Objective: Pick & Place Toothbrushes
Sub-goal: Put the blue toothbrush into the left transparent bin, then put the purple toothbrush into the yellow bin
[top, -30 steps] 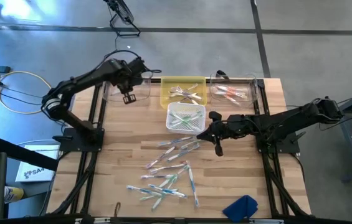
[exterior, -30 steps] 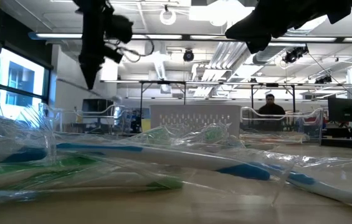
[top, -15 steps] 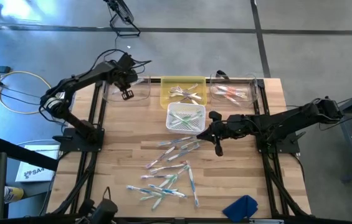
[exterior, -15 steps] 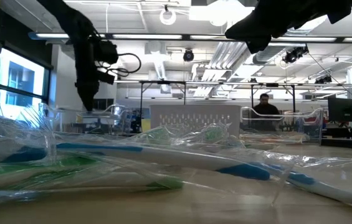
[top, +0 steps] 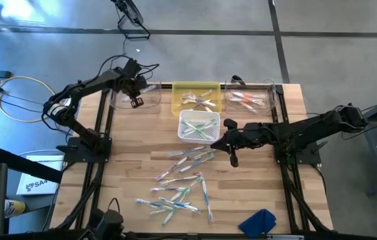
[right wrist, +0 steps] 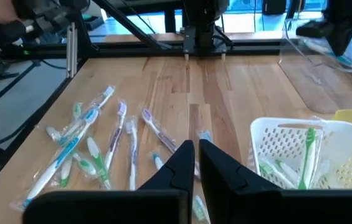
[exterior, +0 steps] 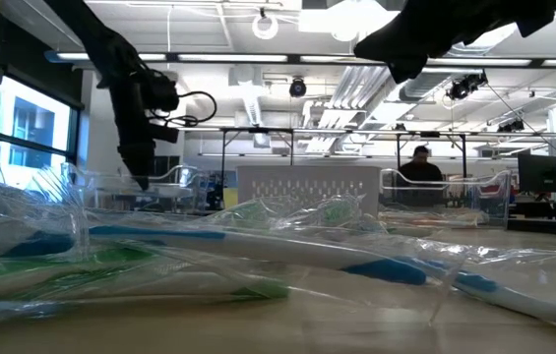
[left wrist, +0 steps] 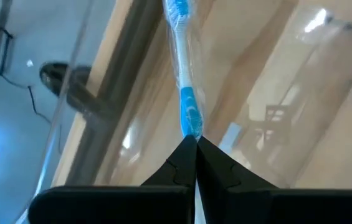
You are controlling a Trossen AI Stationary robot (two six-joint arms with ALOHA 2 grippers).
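Fingers of the left gripper point(left wrist: 190, 144) pinch a blue toothbrush point(left wrist: 183, 81) by its handle end, over the clear bin point(top: 135, 97) at the worktop's point(top: 128, 173) far left corner. Right gripper point(right wrist: 195, 149) hangs beside the white basket point(top: 200, 127), fingers nearly together, empty. Yellow bin point(top: 197, 98), white basket and clear right bin point(top: 249, 97) hold some brushes; many loose toothbrushes point(top: 178, 180) remain unsorted.

Pale wood-plank table point(top: 241, 180), matt grain w/ dark metal frame. Thin plastic toothbrushes point(top: 178, 190) in glossy, crinkly clear wrap. White plastic slotted basket point(top: 198, 127); translucent yellow plastic tray point(top: 196, 97); clear glossy plastic bins point(top: 249, 97). Blue cloth point(top: 257, 221), soft, matt.
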